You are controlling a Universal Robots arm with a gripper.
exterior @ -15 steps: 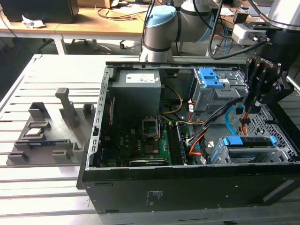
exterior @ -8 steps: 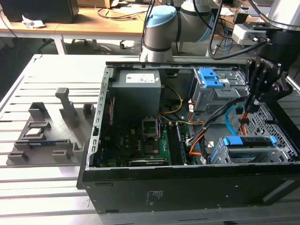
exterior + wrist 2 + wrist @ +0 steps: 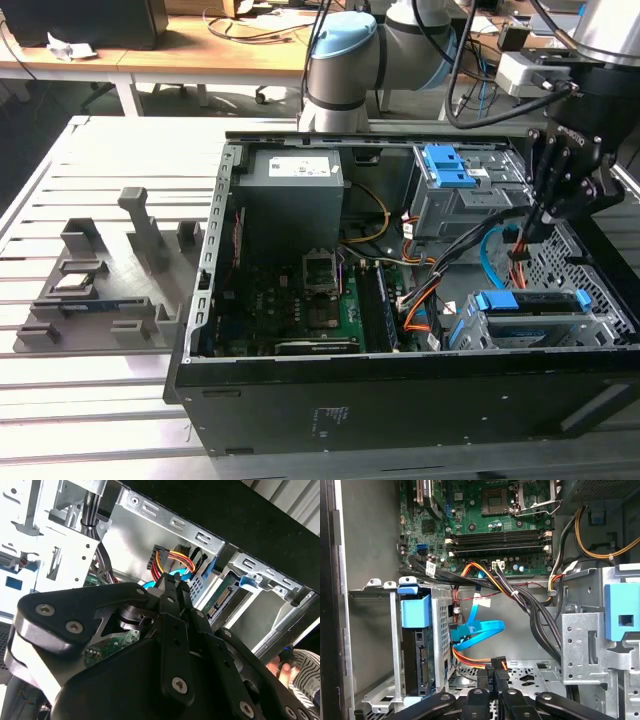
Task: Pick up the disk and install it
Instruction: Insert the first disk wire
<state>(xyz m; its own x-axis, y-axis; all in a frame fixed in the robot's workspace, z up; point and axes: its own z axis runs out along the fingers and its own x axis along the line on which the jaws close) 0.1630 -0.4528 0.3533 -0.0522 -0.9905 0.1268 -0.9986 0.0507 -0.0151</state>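
Black linkage bars of the claw crowd the second wrist view, its 2 slim fingertips pressed together with no gap and nothing between them. In the first wrist view the claw sits just beside a black power connector on orange, red and yellow wires, close to a folded blue data cable; whether it touches the connector I cannot tell.

In the exterior view the claw hangs inside the open computer case, toward the exterior view's right, above the lower drive cage. The disk already sits in that cage, its bright blue caddy rail facing up along the top edge. The first wrist view shows the disk standing on edge in the grey cage, dark connector face outward, with a blue plastic tab over it. The second wrist view catches the disk edge-on behind the fingertips.

A second cage with blue latches stands further back in the case, beside the grey power supply. The green motherboard lies on the case floor. A grey parts fixture rests on the slatted tabletop, right next to the case on the exterior view's left.
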